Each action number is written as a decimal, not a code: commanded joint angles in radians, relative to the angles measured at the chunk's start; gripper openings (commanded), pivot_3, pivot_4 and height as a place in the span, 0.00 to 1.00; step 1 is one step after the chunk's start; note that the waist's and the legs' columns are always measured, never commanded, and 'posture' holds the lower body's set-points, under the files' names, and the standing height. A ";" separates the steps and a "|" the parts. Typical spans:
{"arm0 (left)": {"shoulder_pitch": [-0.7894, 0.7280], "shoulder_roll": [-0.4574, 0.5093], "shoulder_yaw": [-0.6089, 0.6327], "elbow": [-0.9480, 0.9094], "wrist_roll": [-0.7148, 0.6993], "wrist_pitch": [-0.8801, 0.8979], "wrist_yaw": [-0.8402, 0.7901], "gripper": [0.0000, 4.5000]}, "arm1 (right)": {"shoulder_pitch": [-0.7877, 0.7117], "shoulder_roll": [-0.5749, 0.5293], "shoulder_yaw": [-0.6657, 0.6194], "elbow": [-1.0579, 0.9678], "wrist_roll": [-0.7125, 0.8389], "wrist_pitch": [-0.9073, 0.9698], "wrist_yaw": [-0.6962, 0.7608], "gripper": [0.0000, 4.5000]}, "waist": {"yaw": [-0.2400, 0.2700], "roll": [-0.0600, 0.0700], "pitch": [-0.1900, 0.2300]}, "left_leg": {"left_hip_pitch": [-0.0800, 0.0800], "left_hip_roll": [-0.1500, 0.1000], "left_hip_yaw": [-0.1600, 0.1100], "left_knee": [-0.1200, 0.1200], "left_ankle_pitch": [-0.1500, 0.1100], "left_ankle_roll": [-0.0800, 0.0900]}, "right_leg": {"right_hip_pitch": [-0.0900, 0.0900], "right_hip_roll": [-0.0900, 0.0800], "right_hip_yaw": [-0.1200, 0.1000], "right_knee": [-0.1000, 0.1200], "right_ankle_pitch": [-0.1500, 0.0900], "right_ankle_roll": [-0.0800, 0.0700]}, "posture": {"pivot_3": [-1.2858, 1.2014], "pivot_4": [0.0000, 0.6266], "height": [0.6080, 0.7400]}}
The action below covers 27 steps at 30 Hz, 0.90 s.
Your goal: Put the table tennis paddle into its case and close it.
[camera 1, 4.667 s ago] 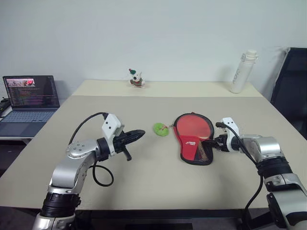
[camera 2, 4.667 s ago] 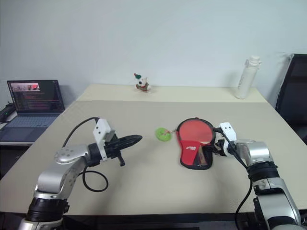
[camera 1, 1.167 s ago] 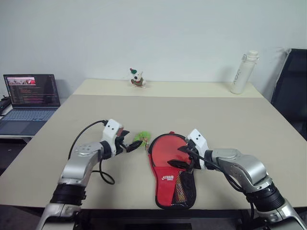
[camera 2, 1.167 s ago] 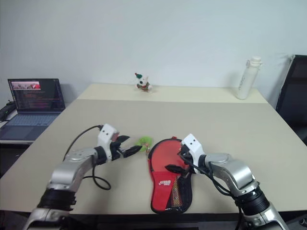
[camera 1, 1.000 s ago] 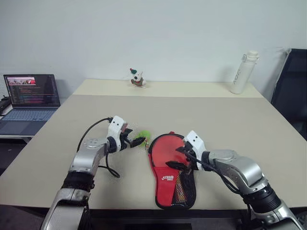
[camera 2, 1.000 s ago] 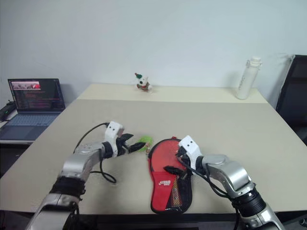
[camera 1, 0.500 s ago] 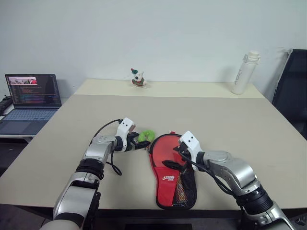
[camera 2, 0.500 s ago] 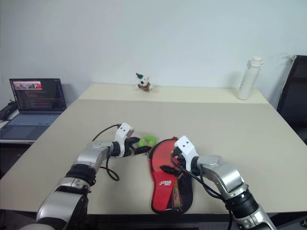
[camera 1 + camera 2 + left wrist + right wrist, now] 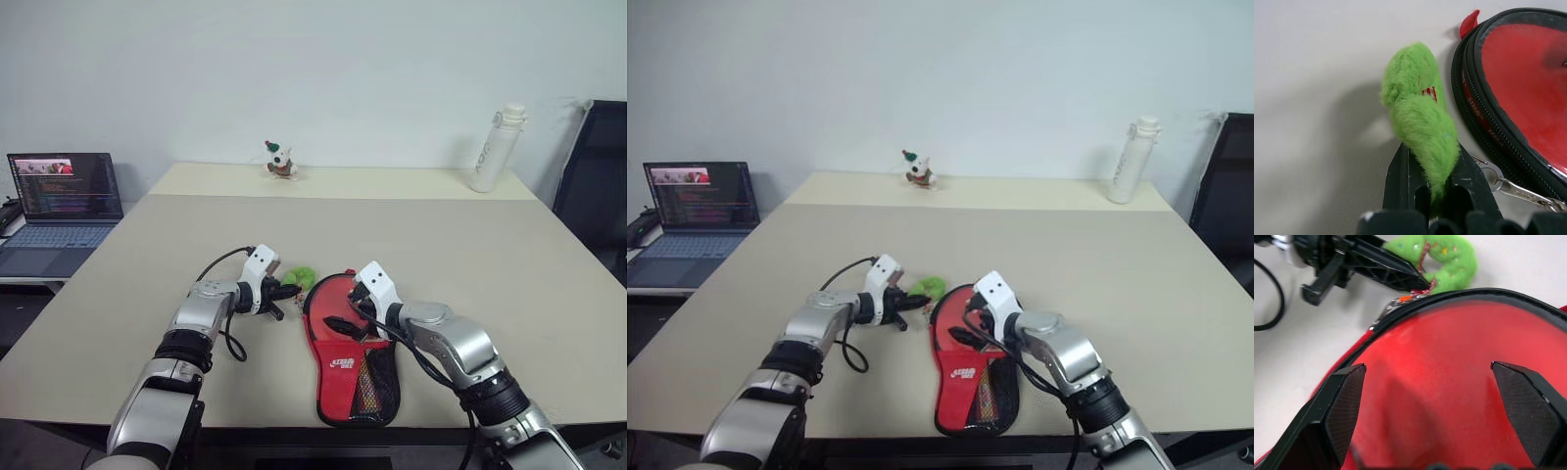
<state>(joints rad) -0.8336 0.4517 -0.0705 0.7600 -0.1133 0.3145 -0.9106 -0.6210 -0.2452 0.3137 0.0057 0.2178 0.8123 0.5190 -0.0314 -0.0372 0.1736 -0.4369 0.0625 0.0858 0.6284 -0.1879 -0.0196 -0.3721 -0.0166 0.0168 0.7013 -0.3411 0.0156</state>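
The case (image 9: 351, 357) lies near the front edge of the table (image 9: 509, 264), and behind it we see much free surface. Our left gripper (image 9: 1431, 188) is clamped on the green pull charm (image 9: 1420, 115), just beside the round end of the case. Our right gripper (image 9: 1442, 413) hovers over that red round end with fingers (image 9: 1344, 406) spread wide, gripping nothing.

Fuzzy green plush on the pull charm (image 9: 1420, 112), hanging off a shiny metal ring and chain (image 9: 1498, 181). The case (image 9: 348, 367) shows smooth red cloth, black mesh and a black zip. Matt beige worktop (image 9: 441, 235); matt black plastic on the left end effector (image 9: 1432, 188).
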 commanded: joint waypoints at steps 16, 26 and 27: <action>-0.351 -0.170 -0.017 0.479 0.194 -0.291 0.462 0.00 | 0.095 0.049 0.082 0.061 -0.106 -0.001 -0.011 1.00 | -0.001 -0.003 -0.002 | 0.003 -0.001 0.000 0.002 -0.001 0.003 | 0.000 0.000 -0.001 0.009 0.000 0.000 | 0.52 0.24 1.00; -0.490 -0.321 -0.094 0.574 0.344 -0.454 0.546 0.00 | 0.146 0.067 0.130 0.014 -0.132 0.037 -0.002 1.00 | -0.002 -0.004 -0.003 | 0.004 -0.001 0.001 0.002 0.001 0.000 | 0.000 0.001 -0.001 0.010 0.000 0.000 | 0.52 0.24 1.00; -0.501 -0.337 -0.104 0.576 0.360 -0.477 0.548 0.00 | 0.153 0.069 0.134 0.004 -0.132 0.045 -0.004 1.00 | -0.001 -0.003 -0.003 | 0.004 -0.001 0.001 0.001 0.001 -0.001 | 0.000 0.001 -0.001 0.010 0.000 0.000 | 0.52 0.24 1.00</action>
<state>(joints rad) -1.2831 0.1308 -0.1607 1.3496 0.2227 -0.1010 -0.3805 -0.5259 -0.1749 0.3848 -0.0462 0.0908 0.7728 0.5001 -0.0329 -0.0407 0.1710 -0.4326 0.0617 0.0871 0.6299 -0.1871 -0.0203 -0.3725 -0.0161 0.0157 0.7108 -0.3414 0.0159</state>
